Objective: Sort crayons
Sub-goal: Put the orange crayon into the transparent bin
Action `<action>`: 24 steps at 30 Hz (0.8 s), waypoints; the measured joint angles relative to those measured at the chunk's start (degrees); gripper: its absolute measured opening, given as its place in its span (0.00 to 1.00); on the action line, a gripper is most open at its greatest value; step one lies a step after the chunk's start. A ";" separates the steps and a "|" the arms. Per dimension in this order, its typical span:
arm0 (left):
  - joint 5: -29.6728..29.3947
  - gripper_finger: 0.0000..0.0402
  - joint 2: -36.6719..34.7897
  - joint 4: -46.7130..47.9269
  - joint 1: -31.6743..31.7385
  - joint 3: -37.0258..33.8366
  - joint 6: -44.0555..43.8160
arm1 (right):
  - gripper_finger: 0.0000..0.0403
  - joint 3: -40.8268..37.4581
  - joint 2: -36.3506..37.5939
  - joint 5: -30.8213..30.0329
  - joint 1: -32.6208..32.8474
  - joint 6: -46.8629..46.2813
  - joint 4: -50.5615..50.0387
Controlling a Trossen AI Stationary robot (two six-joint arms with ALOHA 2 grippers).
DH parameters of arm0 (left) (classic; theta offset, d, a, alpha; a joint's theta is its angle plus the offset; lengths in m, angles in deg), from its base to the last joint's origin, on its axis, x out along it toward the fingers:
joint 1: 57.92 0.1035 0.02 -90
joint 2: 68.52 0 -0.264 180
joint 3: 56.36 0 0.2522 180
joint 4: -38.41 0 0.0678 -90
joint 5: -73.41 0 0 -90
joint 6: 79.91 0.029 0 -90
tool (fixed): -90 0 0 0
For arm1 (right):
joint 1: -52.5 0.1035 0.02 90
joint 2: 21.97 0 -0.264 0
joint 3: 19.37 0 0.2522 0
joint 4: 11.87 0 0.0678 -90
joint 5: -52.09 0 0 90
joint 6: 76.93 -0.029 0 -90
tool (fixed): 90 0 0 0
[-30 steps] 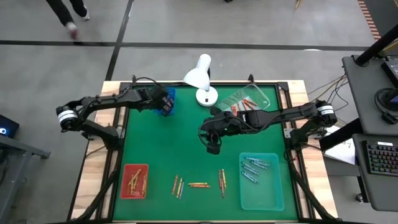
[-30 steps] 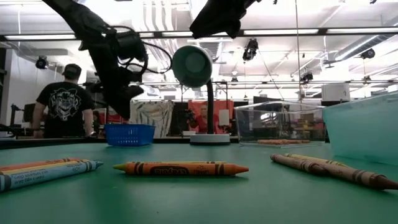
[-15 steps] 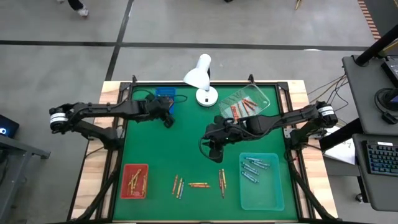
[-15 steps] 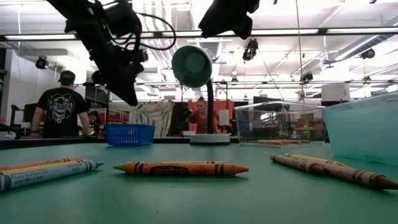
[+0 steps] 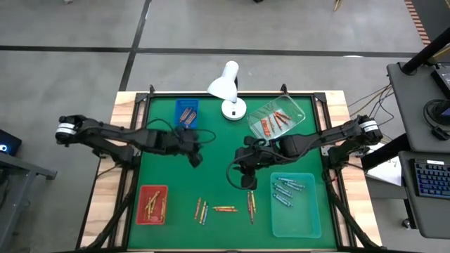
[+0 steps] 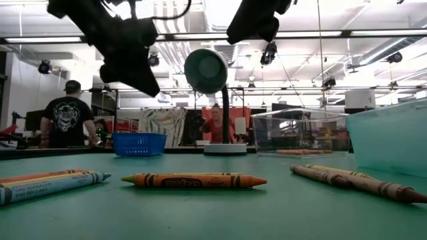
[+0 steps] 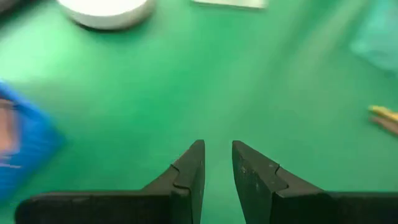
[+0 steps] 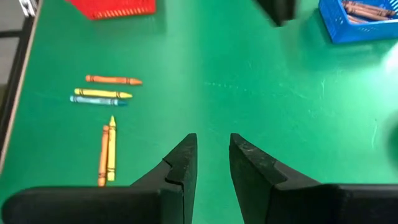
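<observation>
High view: left gripper [image 5: 196, 159] and right gripper [image 5: 247, 181] reach inward over the green table [image 5: 211, 176], each with fingers slightly parted, holding nothing. Loose crayons [image 5: 225, 208] lie at 6 o'clock, between the red tray [image 5: 152, 204] and the teal tray [image 5: 295, 205].

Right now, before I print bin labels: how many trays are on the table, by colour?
Red tray: 1
Blue tray: 1
Clear tray: 1
Pale teal tray: 1
Total: 4
</observation>
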 joint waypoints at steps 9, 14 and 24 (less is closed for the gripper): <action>11.54 0.15 1.49 -0.42 -13.39 -0.01 -28.95 | 0.22 0.00 0.00 -0.01 -0.07 3.55 -0.65; 12.11 0.11 1.49 0.05 -19.73 -0.01 -42.33 | 0.20 0.00 0.00 -0.06 -0.07 6.22 -0.56; 10.30 0.09 9.18 2.26 -22.58 6.85 -45.80 | 0.20 0.00 0.00 -0.05 -0.07 10.42 -0.51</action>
